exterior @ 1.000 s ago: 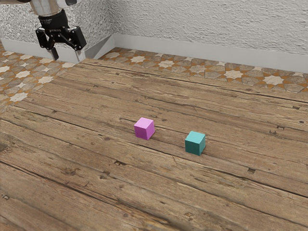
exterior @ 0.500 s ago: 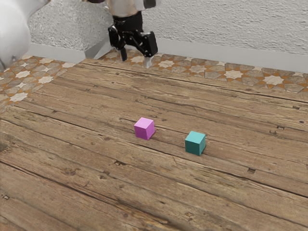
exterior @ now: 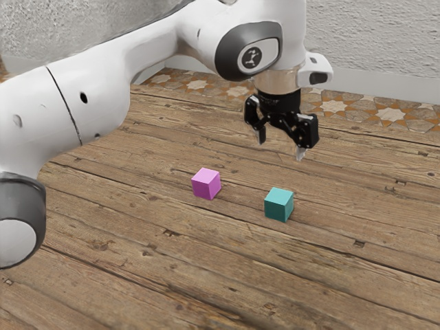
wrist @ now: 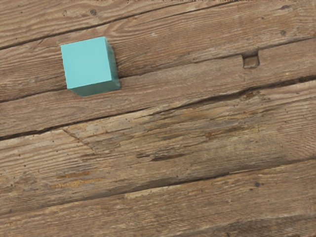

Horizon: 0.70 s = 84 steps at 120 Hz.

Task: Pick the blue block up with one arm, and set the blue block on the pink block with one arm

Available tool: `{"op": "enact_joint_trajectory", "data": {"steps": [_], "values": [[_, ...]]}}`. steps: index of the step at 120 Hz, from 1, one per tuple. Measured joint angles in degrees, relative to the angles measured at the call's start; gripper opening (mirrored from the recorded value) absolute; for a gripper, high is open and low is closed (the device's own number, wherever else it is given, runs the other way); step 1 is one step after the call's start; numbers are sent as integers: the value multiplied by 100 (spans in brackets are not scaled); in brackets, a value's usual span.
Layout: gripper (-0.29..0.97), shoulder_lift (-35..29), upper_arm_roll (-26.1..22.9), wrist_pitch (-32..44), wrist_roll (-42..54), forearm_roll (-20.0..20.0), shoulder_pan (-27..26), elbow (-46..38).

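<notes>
The blue block [exterior: 279, 204], teal in colour, rests on the wooden table right of centre in the exterior view. The pink block [exterior: 206, 183] sits about a block's width and a half to the exterior view's left of it, slightly farther back. My gripper [exterior: 280, 144] hangs open in the air above and a little behind the blue block, nothing between its fingers. In the wrist view the blue block [wrist: 89, 65] lies on the planks, off to one side of my hand's centre line.
The white arm [exterior: 137, 75] reaches in from the exterior view's left above the table. Bare wooden planks [exterior: 206, 275] surround both blocks. Patterned floor tiles [exterior: 357, 106] and a rough grey wall lie behind the table's far edge.
My arm has swept from the far upper left toward the exterior view's right and lowered; the gripper is now over the blue block's area. Both blocks are where they were.
</notes>
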Motion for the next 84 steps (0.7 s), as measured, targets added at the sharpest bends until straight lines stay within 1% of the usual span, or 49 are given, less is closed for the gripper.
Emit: {"op": "enact_joint_trajectory", "data": {"steps": [10,25,40,48,57,67,75,84], "values": [[68,199,35,294,-126,-136,7,-8],[68,463,5,661,-287,-240,-62,-34],[68,727,86,863,-417,-621,75,-37],[68,839,283,983,-474,-722,107,-14],[68,1054,349,1519,-389,-741,108,-30],[68,1136,380,1906,-254,-919,153,-54],[68,1143,474,1969,-200,-1001,180,-53],[68,1157,554,1828,-154,-1061,173,-55]]}}
